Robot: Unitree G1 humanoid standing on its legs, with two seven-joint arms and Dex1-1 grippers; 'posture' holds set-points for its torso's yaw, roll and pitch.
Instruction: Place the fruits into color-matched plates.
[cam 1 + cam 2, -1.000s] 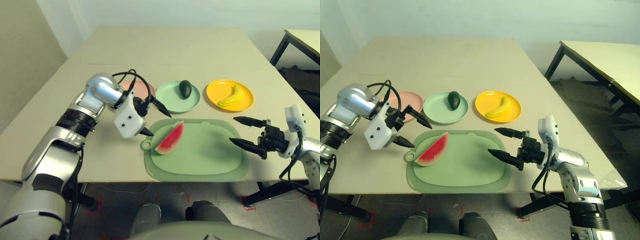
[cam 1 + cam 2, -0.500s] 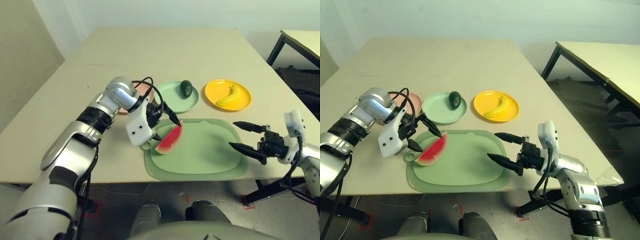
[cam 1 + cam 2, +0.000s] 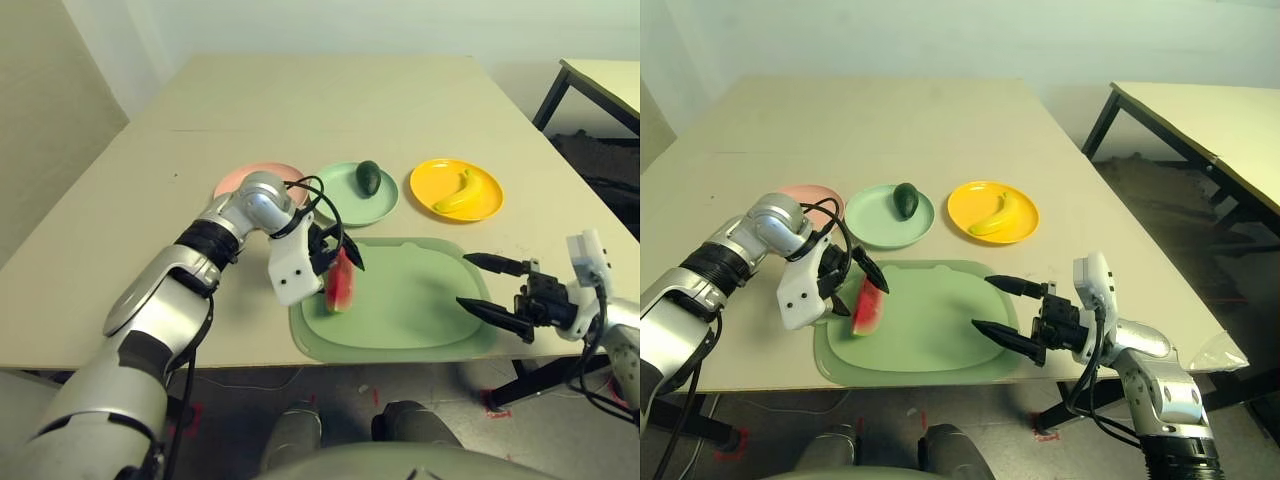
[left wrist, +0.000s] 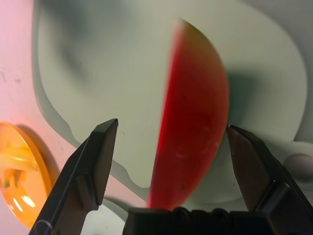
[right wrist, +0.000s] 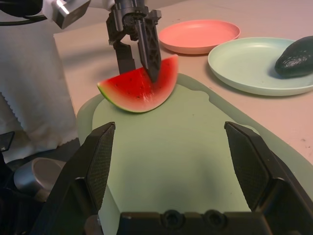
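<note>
Three plates were counted, the yellow plate [image 3: 456, 189] holding one banana [image 3: 460, 191], while the left tool [image 3: 335, 266] stood wide astride one watermelon wedge [image 3: 340, 283].

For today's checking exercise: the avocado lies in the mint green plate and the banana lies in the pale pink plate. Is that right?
Not quite. The avocado is in the mint green plate, but the banana lies in the yellow plate; the pale pink plate holds no fruit. The left eye view shows this.
</note>
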